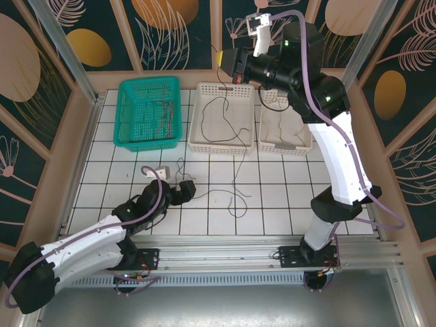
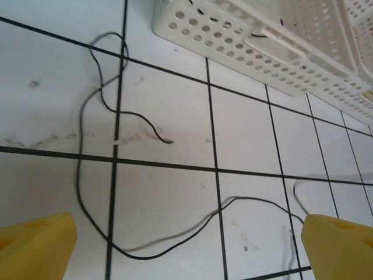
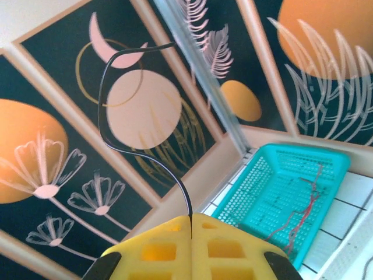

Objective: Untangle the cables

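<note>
Dark cable [image 2: 81, 175] sprawled in loose loops over the white tiles [image 2: 163, 198], its lowest bend lying between the two yellow fingers [image 2: 35, 248] of the left gripper [image 2: 186, 245] and just ahead of them. Clear of the left-hand finger; running right up to the tip of the right-hand one (contact there impossible to judge). Those fingers spread wide apart, with nothing gripped. Second cable [image 3: 101, 99] pinched at its end in the right gripper [image 3: 191, 224], whose yellow fingers are pressed together on it, the wire rising from the seam between them and bending over in a free arc in the air. That gripper held high at the back of the table, near the far edge of the white basket [image 1: 197, 139]. Third cable [image 1: 225, 119] lying curled inside that basket. Red cables [image 3: 303, 210] resting in the teal basket [image 3: 256, 175] to its left. Another white basket [image 1: 300, 146] just beside on the right.
</note>
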Robot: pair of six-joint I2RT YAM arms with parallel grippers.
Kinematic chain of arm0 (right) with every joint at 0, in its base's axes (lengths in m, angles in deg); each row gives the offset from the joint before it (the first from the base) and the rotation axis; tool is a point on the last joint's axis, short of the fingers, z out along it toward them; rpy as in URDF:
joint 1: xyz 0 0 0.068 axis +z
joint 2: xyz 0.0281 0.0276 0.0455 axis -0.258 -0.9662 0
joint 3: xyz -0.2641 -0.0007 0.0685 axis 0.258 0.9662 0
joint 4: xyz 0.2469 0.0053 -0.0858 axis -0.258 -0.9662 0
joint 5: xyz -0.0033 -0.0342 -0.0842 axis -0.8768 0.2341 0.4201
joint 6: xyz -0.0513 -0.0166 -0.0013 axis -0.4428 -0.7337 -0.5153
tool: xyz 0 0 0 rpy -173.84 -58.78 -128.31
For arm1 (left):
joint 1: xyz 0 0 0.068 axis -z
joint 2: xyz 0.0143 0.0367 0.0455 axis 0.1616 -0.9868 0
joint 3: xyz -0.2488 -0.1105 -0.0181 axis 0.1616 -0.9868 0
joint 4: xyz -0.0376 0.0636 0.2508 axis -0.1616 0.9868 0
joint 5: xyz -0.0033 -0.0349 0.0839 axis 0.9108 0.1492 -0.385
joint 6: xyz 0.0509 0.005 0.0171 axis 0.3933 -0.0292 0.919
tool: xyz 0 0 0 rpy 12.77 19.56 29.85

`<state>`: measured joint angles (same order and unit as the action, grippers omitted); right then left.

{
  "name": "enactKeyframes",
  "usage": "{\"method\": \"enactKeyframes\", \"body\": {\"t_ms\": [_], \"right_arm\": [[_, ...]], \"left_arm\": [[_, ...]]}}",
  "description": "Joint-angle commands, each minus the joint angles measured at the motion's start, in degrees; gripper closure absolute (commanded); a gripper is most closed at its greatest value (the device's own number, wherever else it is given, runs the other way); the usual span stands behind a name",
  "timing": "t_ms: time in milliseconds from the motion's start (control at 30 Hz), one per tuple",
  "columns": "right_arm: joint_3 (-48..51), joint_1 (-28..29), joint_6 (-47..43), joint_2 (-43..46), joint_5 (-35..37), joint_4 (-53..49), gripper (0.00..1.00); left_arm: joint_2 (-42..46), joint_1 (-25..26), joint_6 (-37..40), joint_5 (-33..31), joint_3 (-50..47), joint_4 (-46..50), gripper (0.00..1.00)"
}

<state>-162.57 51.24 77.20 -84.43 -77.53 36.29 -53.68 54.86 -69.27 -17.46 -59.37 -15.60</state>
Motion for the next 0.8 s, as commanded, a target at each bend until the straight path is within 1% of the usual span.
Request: {"method": "enactKeyframes", "body": {"t_ms": [0,100,200,267,367,500,633,767], "right_arm": [[-2.73,-1.26,1.89,1.92,-5.56,5.03,1.00],[-2.81,-3.13,4.16,2.27,-8.67,6.69,1.00],[-2.26,-3.33,5.58,2.45,-11.83,7.83,1.00],[-1.25,-3.27,6.80,2.70,-13.55,8.65,1.00],[0.89,-3.19,8.43,3.24,-16.08,10.07,1.00],[2.73,-2.43,9.60,3.65,-18.38,11.09,1.00],[4.06,-0.60,9.18,3.94,-18.76,10.44,1.00],[7.01,1.40,8.43,4.61,-18.50,10.30,1.00]], "left_arm": [[-1.37,0.32,-0.33,5.09,-1.33,-8.61,0.01],[-3.76,0.37,-0.53,8.64,-1.62,-13.32,0.01],[-5.83,0.40,-0.63,12.61,-2.36,-20.63,0.02],[-7.29,0.37,0.21,15.24,-1.98,-25.47,0.01],[-9.57,0.40,2.87,17.43,-0.11,-30.10,0.01],[-11.69,0.33,6.76,18.58,2.41,-35.40,0.02],[-13.49,0.41,11.01,18.91,5.84,-37.85,0.02],[-15.13,0.40,12.77,20.07,8.34,-40.06,0.01]]}}
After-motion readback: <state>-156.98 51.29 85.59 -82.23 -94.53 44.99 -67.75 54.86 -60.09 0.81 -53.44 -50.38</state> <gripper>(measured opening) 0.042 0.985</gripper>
